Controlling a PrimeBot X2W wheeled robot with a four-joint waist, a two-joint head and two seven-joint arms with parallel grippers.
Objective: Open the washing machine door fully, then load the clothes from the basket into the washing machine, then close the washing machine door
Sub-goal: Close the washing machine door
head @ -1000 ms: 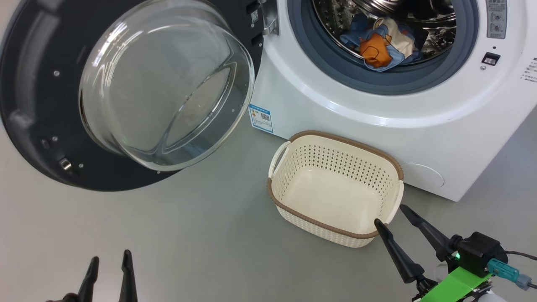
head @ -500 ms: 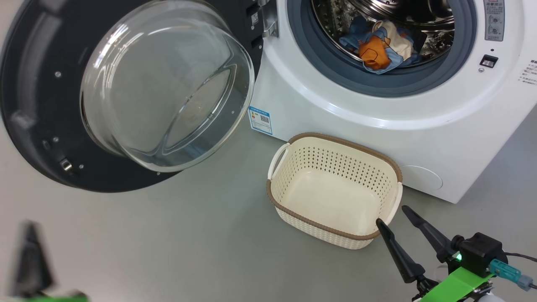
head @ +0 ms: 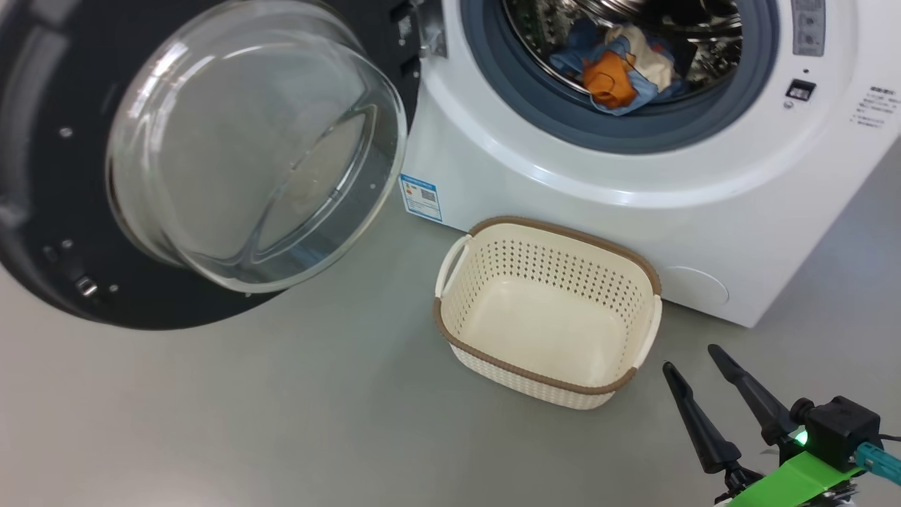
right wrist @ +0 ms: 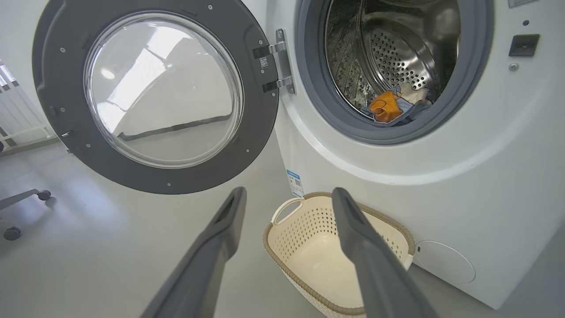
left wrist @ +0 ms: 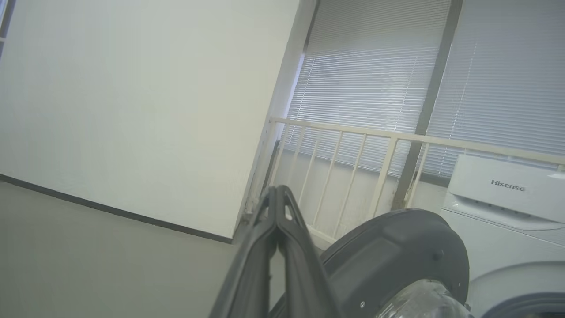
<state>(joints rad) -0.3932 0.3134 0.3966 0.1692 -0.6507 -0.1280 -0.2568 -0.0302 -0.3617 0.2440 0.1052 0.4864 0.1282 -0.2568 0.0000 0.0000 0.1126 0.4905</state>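
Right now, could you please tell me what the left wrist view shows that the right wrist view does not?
Left wrist view: the shut left gripper, a white wall, window blinds, a pale railing and the Hisense lettering. Right wrist view: the open right gripper, the empty basket, the clothes lying in the drum, and small castor wheels. Shared: the washing machine and its door, swung open.

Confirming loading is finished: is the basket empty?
Empty: the basket shows its bare cream floor; the clothes lie in the drum.
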